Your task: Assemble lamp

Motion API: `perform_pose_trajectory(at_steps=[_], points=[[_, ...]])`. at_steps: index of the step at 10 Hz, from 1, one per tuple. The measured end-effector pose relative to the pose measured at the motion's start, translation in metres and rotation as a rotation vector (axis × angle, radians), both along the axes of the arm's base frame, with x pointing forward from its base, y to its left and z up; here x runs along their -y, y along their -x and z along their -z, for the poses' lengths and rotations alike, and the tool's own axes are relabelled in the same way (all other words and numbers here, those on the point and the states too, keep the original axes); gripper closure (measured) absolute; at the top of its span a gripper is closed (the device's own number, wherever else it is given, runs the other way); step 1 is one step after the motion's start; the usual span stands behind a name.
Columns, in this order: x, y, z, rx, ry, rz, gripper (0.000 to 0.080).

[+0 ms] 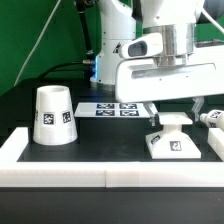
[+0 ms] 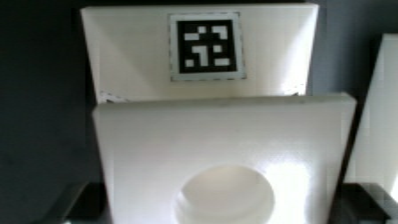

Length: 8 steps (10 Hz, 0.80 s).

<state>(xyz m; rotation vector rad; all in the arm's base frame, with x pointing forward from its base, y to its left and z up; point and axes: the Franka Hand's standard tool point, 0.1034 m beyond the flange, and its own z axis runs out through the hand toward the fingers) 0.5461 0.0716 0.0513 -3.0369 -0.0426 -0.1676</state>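
The gripper grips the lamp base, one finger to each side of the base's raised part. The cone shade stands well apart, toward the exterior view's left.

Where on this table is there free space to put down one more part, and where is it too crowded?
Free: the dark table between the shade and the base, in front of the marker board. Crowded: the exterior view's right, where the claw grips the base and the bulb lies close.
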Motion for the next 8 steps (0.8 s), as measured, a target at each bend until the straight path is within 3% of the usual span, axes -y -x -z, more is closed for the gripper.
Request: perform_pose_trajectory(at_steps=[4, 8], points=[[-0.002, -0.004, 0.001, 0.012, 0.004, -0.038, 0.0264], [-0.017, -0.043, 0.001, 0.095, 0.003, -0.107, 0.0264]])
